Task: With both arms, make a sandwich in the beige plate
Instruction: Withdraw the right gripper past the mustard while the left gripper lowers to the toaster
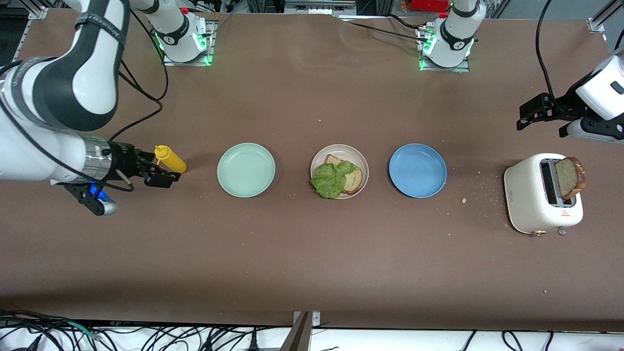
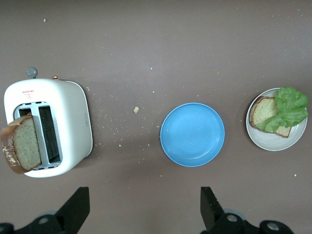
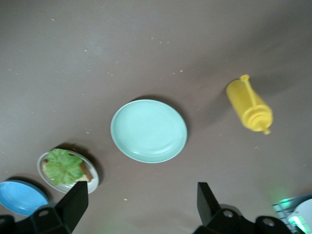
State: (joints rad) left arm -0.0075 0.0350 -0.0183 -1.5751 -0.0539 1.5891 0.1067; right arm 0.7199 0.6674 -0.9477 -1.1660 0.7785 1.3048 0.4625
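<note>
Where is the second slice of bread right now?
The bread slice stands in a slot of the white toaster at the left arm's end of the table, past the blue plate.

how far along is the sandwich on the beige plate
Not done yet: the round beige plate holds one brown bread slice with a crinkled green lettuce leaf on top. In hand: nothing; the left gripper and right gripper are both open and empty. Left: the second brown slice sits in the white toaster.

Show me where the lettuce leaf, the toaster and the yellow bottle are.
lettuce leaf (image 1: 332, 178), front view, middle of the leaf.
toaster (image 1: 529, 195), front view, its white side wall.
yellow bottle (image 3: 247, 103), right wrist view, its body.
</note>
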